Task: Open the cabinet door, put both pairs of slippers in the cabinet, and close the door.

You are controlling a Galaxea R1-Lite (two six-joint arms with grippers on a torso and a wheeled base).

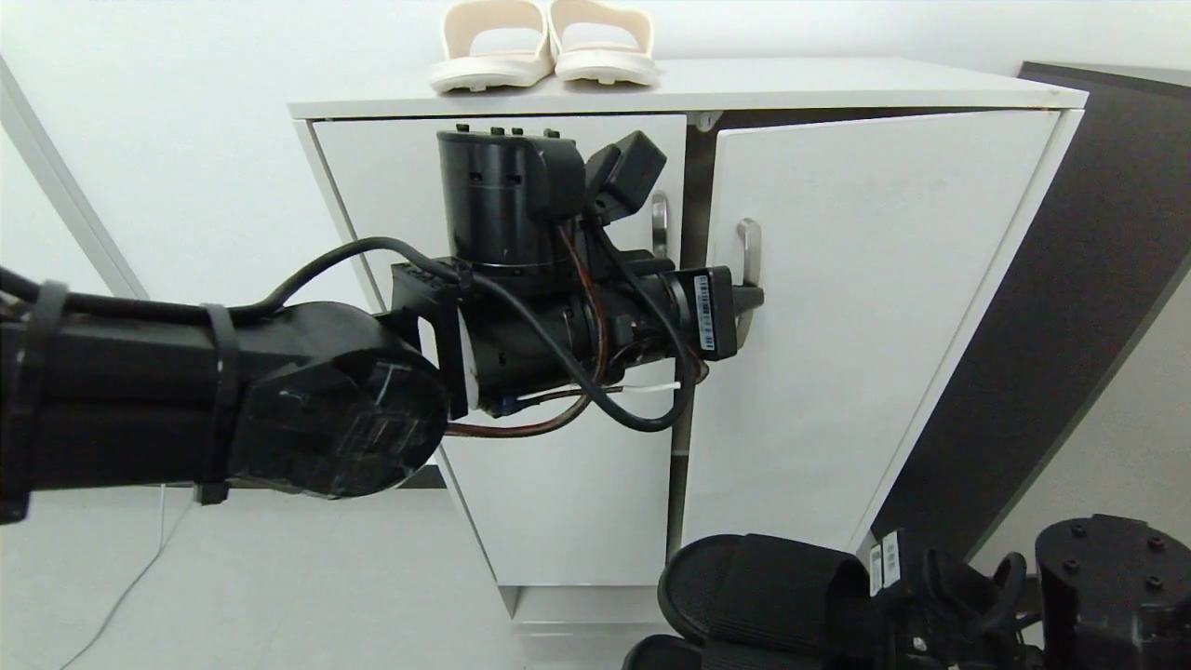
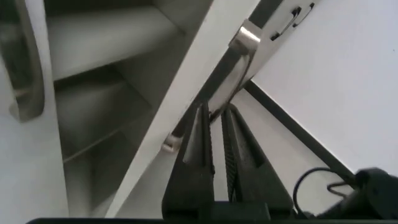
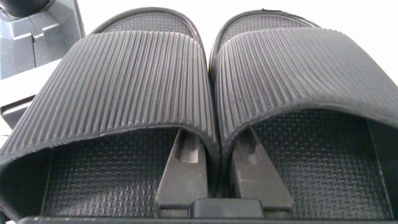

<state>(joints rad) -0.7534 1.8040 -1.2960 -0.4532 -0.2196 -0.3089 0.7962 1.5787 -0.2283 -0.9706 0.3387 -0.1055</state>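
The white cabinet (image 1: 930, 98) is standing against the wall with its two doors meeting at the middle. The left gripper (image 1: 749, 298) is reaching across the left door (image 1: 391, 186) and meeting the right door (image 1: 837, 326) at its metal handle (image 1: 749, 244). In the left wrist view the left gripper (image 2: 214, 115) is showing its two fingers (image 2: 200, 134) drawn close together, with the bar of the handle (image 2: 239, 59) running down between them; the claw is reading as closed on that handle. The right door is standing slightly ajar: a dark gap is showing along its top edge in the head view, and the shelves (image 2: 93, 37) inside are showing past the door's edge in the left wrist view. The left door's handle (image 1: 659, 223) is hanging just beside the gripped one, apart from the gripper. The white slippers (image 1: 544, 46) are lying side by side on top of the cabinet, above the left door, toes toward the wall. The black slippers (image 1: 763, 591) are hanging low in front of the cabinet, off the right arm. In the right wrist view the right gripper (image 3: 216, 134) is pinching the two inner side walls of the black slippers (image 3: 149, 81) together, one finger (image 3: 180, 168) lying inside each slipper under its ribbed strap; this claw is closed on the pair.
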